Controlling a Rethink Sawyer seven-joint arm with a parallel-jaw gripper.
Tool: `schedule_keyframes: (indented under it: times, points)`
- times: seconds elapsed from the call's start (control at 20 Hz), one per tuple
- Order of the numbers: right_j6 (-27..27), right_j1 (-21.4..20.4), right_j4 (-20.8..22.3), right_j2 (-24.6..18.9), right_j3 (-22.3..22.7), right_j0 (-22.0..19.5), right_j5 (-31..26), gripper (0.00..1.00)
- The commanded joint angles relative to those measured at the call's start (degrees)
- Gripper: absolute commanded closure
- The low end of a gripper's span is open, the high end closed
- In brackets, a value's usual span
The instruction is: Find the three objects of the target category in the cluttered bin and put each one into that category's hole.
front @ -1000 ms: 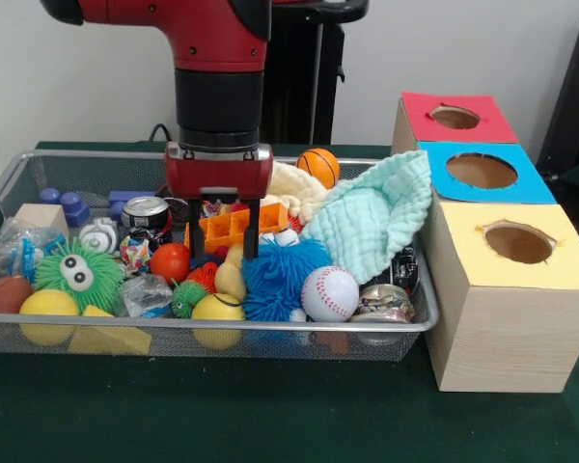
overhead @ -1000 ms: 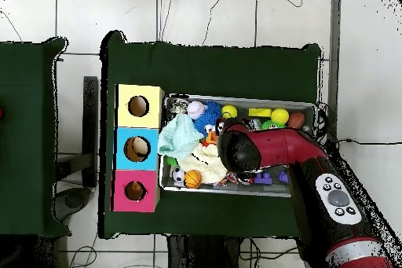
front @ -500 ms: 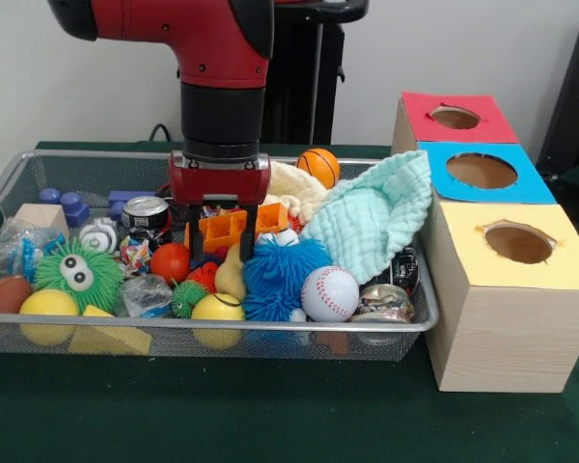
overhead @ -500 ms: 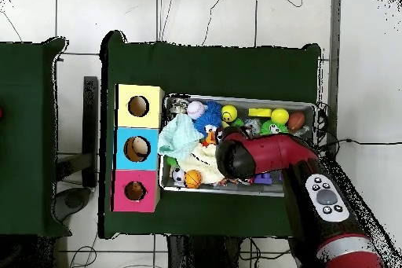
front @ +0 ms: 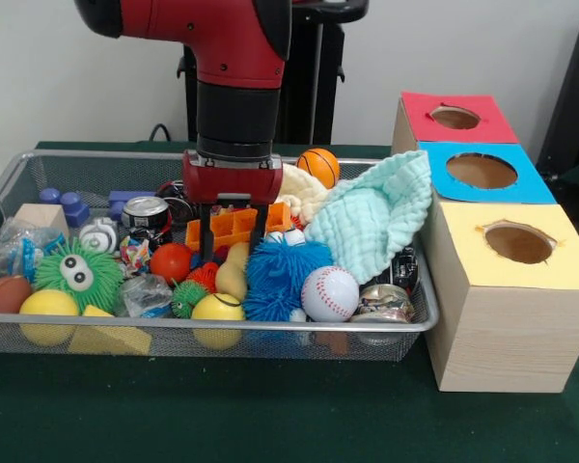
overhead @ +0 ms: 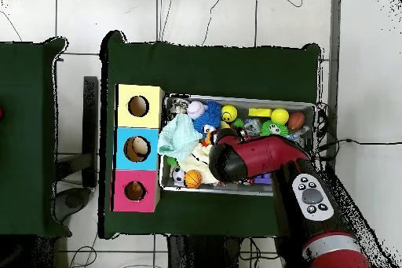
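We observed the gripper (front: 232, 234) lowered into the bin (front: 39, 333). Its fingers (front: 207, 236) stood apart, in front of the orange block (front: 234, 224). No grip was established.

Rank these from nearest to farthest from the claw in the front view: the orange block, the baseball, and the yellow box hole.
1. The orange block sits just behind the fingers of the claw, in the middle of the bin.
2. The baseball lies lower right of the claw, near the bin's front edge.
3. The yellow box hole is farthest, outside the bin at the picture's right.
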State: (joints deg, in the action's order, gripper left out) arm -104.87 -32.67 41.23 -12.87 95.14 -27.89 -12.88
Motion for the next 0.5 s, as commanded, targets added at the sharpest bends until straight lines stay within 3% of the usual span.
schedule_keyframes:
  times: [0.05,0.2,0.5]
  points:
    - [-5.46,5.09,0.10,-2.20,3.19,-1.29,5.62,0.00]
    - [-6.64,6.27,0.42,-0.64,2.54,0.25,7.97,0.00]
    - [-5.91,8.55,0.89,-1.95,2.20,-1.02,11.66,0.00]
